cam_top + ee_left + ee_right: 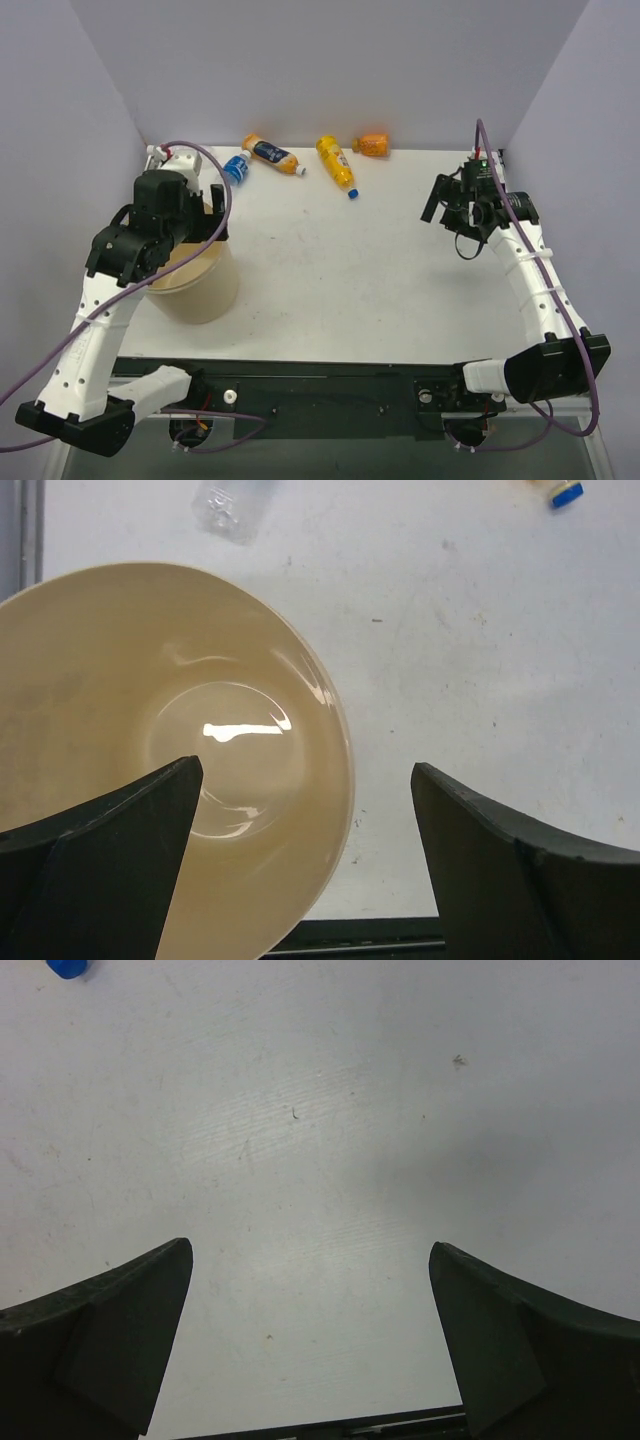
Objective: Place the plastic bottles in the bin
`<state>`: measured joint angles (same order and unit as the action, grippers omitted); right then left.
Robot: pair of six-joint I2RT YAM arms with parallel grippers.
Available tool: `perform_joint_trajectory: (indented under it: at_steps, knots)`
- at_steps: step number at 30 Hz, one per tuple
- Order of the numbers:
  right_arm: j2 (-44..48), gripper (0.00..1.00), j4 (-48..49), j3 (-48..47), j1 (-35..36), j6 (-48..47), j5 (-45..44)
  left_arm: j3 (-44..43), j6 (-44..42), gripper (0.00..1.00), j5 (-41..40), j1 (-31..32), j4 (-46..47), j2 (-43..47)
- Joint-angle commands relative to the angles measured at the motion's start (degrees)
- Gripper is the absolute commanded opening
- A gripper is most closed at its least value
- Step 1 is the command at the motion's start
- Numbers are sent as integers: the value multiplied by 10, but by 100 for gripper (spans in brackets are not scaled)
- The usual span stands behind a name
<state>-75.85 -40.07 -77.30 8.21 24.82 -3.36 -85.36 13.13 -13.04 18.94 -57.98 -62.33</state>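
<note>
Four bottles [335, 162] lay along far edge; bin [200, 290] by left edge; left pincer [305, 768], right pincer [310, 1245] both spread; tabletop [350, 280] middle open.

Top view: left arm [150, 225] overlaps the bin [205, 295], hiding much of its rim & inside. Label text on the orange-yellow bottle [272, 153] is too small to read.

Left wrist view: clear bottle [232, 505] & blue cap [566, 493] cut off by top edge. Bin cut off at left & bottom.

Right wrist view: only 1 blue cap corner shows, at top edge.
</note>
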Motion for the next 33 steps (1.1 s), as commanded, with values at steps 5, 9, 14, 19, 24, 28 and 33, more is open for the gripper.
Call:
perform_joint_trajectory:
  at_steps: [5,9,14,19,24,28,33]
  knots:
    - [1,100,11,19,11,24,28,93,49,94,37,18,54,0]
    - [-1,100,11,20,18,29,49,148,65,89,-5,24,99,-12]
    - [0,100,11,27,21,31,56,152,45,57,-34,44,122,-38]
    - [5,100,9,34,22,36,59,117,26,23,-44,80,119,-53]
    - [8,100,0,32,23,41,62,79,12,0,9,127,132,-84]
    - [10,100,-18,-2,22,52,67,33,23,0,18,206,182,-148]
    - [47,100,-18,-5,21,94,-4,-75,-41,0,22,349,238,-288]
